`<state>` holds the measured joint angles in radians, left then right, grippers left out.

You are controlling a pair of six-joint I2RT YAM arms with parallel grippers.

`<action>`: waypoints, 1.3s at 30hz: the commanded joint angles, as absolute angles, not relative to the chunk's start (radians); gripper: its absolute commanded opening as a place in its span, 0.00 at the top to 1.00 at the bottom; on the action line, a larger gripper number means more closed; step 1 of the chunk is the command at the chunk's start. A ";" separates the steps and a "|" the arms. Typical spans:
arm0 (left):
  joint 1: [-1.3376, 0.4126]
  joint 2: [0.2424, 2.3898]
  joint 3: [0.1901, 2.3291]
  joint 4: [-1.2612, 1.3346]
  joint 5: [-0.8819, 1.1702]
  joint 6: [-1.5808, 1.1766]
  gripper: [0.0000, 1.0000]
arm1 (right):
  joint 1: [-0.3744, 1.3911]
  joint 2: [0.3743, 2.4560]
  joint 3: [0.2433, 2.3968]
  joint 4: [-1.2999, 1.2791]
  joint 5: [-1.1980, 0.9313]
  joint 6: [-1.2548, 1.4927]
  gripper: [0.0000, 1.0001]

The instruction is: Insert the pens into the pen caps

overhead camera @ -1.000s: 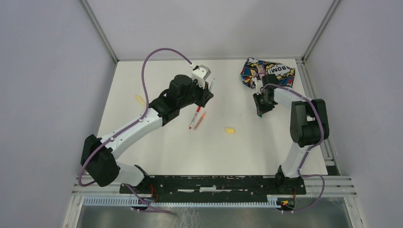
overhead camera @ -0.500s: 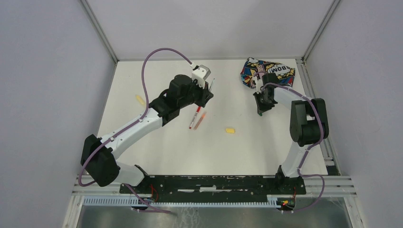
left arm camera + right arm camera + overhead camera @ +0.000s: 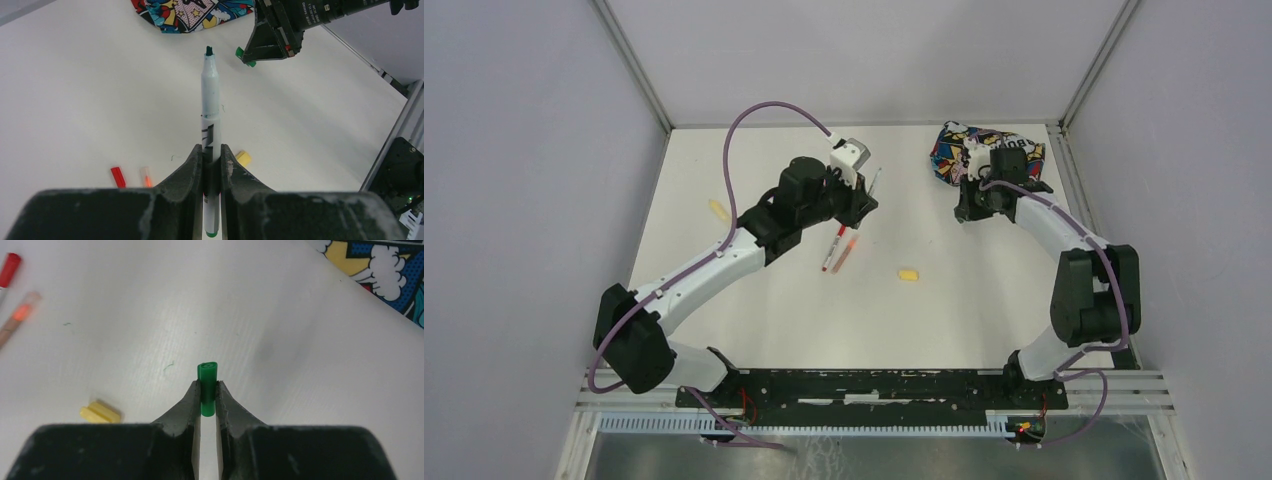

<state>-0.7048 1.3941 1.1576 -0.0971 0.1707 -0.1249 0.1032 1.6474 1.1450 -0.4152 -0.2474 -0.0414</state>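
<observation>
While the left gripper (image 3: pixel 211 151) clamps the green pen (image 3: pixel 210 95), right gripper (image 3: pixel 207 386) pinching green cap (image 3: pixel 207 371), cap jutting forward between its jaws

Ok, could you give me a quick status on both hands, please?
Left hand shut on white-barrelled green-tipped marker pen. Right hand shut on stubby green plastic cap. Nothing between pen and cap.

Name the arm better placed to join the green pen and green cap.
Right, probably. The left gripper is shut on the green pen, whose tip points wide of the green cap pinched in the right gripper, so a straight push along its axis might do.
</observation>
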 commanded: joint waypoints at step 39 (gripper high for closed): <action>-0.758 1.363 1.139 0.051 0.537 -0.089 0.98 | 0.386 0.999 0.536 1.179 -0.323 0.873 0.88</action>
<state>-0.7502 1.3808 1.1393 0.0071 0.4885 -0.1249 0.3691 0.9726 0.5247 1.0767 -0.3500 0.8536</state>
